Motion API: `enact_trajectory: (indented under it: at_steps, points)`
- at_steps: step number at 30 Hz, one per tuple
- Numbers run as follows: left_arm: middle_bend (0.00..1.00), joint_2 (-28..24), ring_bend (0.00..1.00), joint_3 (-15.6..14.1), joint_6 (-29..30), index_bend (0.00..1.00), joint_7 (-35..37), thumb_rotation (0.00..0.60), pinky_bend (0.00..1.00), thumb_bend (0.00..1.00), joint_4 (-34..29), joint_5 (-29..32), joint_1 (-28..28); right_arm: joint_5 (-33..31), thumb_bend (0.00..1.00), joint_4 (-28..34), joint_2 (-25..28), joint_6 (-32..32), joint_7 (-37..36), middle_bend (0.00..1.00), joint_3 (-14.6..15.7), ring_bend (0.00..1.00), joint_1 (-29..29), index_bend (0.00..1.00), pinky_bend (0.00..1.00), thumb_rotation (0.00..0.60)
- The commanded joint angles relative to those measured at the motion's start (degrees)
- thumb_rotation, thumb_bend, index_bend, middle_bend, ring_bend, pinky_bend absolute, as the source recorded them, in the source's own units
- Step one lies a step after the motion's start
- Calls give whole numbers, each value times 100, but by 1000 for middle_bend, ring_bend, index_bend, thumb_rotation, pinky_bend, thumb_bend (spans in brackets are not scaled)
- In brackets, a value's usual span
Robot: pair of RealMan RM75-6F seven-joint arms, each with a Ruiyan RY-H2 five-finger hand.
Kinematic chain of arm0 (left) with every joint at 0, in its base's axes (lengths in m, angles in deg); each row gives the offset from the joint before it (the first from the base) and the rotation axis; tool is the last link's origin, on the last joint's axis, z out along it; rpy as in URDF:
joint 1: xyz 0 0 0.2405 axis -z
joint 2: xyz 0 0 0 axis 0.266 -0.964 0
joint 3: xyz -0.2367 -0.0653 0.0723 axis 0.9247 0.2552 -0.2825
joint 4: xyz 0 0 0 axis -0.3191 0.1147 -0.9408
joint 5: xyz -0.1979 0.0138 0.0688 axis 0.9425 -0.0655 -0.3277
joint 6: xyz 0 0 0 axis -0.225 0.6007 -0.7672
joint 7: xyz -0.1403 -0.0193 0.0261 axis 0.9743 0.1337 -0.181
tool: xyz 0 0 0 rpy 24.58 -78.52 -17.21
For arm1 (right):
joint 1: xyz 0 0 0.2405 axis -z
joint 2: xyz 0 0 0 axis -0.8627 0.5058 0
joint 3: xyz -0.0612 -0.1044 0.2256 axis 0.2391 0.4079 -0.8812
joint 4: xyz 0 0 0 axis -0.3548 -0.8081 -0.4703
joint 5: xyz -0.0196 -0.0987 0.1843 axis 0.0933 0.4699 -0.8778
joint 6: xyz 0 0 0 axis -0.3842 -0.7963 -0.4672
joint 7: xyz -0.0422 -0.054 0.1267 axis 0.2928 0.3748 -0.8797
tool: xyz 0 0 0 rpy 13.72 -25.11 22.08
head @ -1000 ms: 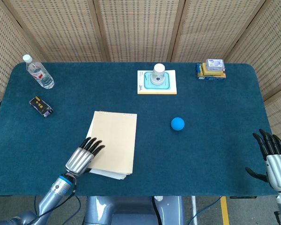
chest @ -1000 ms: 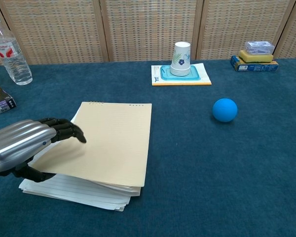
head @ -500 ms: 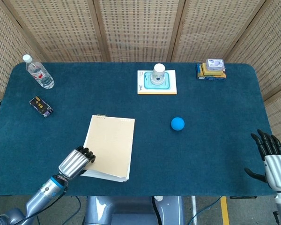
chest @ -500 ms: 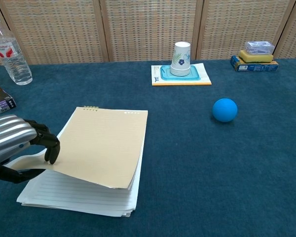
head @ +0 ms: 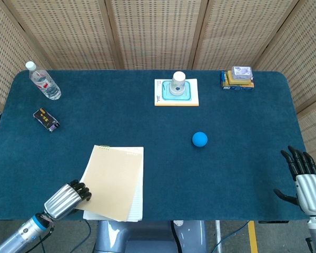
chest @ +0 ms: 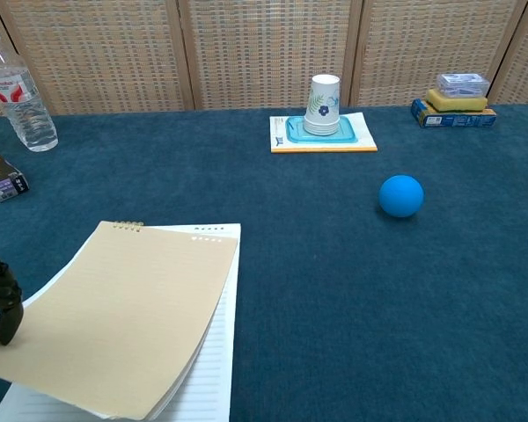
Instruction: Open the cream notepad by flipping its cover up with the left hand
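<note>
Cream cover (chest: 123, 325), pinched by the left hand (head: 67, 198), had lifted clear of the lined pages (chest: 202, 387) while the whole notepad (head: 114, 182) slid nearer, so opening was underway; the right hand (head: 304, 176) waited open.

Bright, even light; soft shadows

A cream notepad (chest: 132, 321) with white ruled pages lies on the dark teal bench (head: 242, 158), alongside a blue ball (chest: 400, 195) and a white floral cup (chest: 324, 103).

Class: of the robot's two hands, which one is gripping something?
The left hand, gripping the cream notepad cover's near edge; the right hand holds nothing.
</note>
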Motion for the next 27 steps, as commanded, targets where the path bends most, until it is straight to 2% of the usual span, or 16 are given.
enact_trajectory:
  at_steps: [1,5,9,12,16,20,21,27]
  points:
    - [577,-92,412,-118,154,723,95,600,423,547,-13,-125,-95,-1,0,2,2,-2,-6,0,-2,0,0,0,0,600]
    - [581,-159,417,-153,259,726,211,600,428,547,-90,-157,-152,3,0,0,-1,8,-2,0,4,0,-3,0,0,600]
    - [587,-209,423,50,348,732,399,600,435,548,-349,-42,-89,20,0,-2,-12,15,28,0,17,0,-6,0,0,600]
    - [588,-314,425,309,263,734,562,600,436,563,-704,191,57,14,0,1,-16,6,44,0,10,0,-5,0,0,600]
    - [590,-559,426,791,-88,737,796,600,437,573,-1308,730,370,-4,0,1,-15,5,46,0,-1,0,-6,0,0,600]
    - [593,-795,428,1371,-651,743,937,600,437,574,-1849,1574,704,-45,0,-12,-22,34,54,0,-17,0,-18,0,0,600]
    - [594,-842,428,1591,-866,743,950,600,437,574,-1967,1908,824,-62,0,-17,-27,47,49,0,-23,0,-23,0,0,600]
    - [595,-912,429,2486,-1844,745,743,600,436,573,-2058,3283,1435,-169,0,-61,-49,109,72,0,-62,0,-47,0,0,600]
